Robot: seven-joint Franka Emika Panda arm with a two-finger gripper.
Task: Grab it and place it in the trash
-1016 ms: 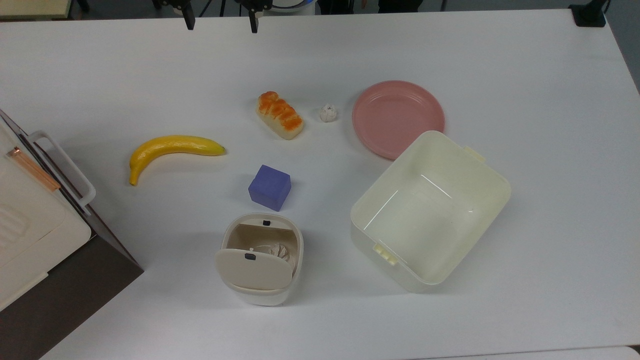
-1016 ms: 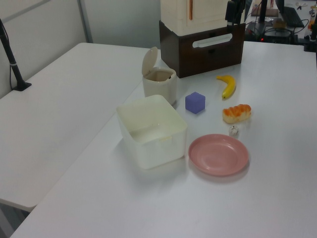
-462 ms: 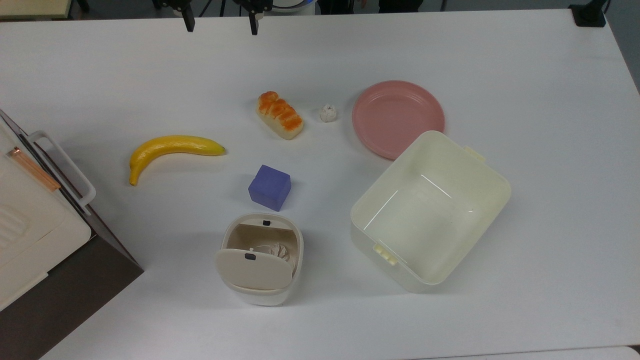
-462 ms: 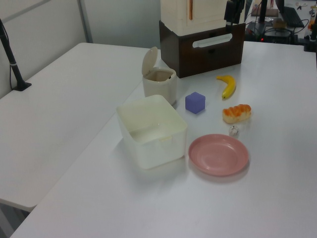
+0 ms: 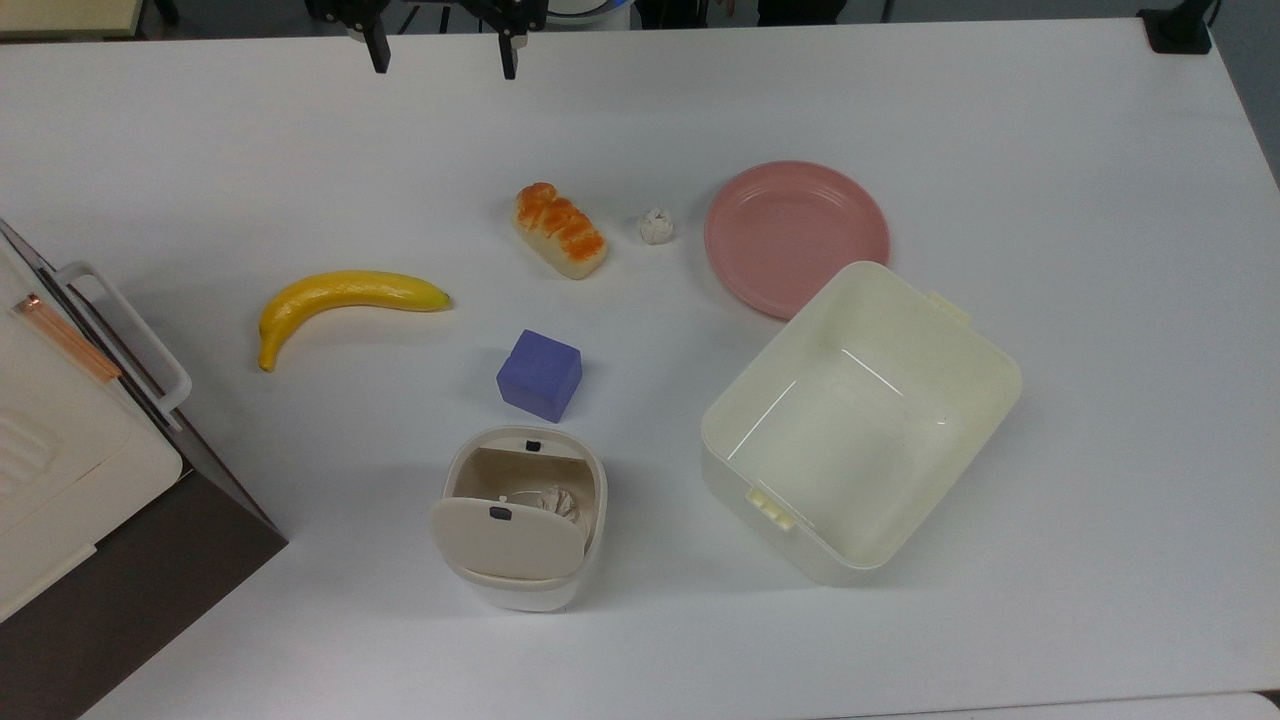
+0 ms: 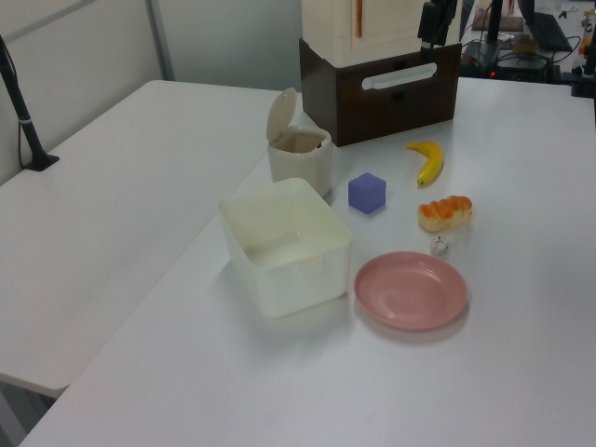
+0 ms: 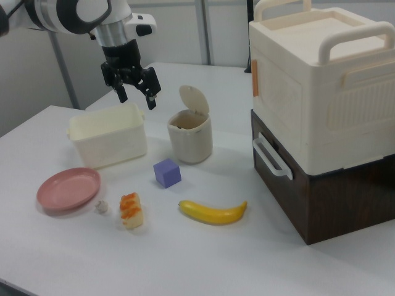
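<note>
A: What has changed?

B: Little. The tool (image 5: 441,55), its 2 prongs spread wide and empty, has crept slightly forward over the bench (image 5: 1050,150).

A: And the paper ball (image 5: 656,226)?

B: Untouched, between bread (image 5: 560,230) and plate (image 5: 796,236); the trash (image 5: 520,517) is well apart. Approach is barely begun.

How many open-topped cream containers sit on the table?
2: the small flap-lid bin near the purple cube, and the larger rectangular tub beside the pink plate.

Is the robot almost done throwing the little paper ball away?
No, it has barely begun. The paper ball lies on the table between the toy bread and pink plate. The open, empty gripper hangs high above. The trash bin waits, lid up. Grabbing and dropping remain.
</note>
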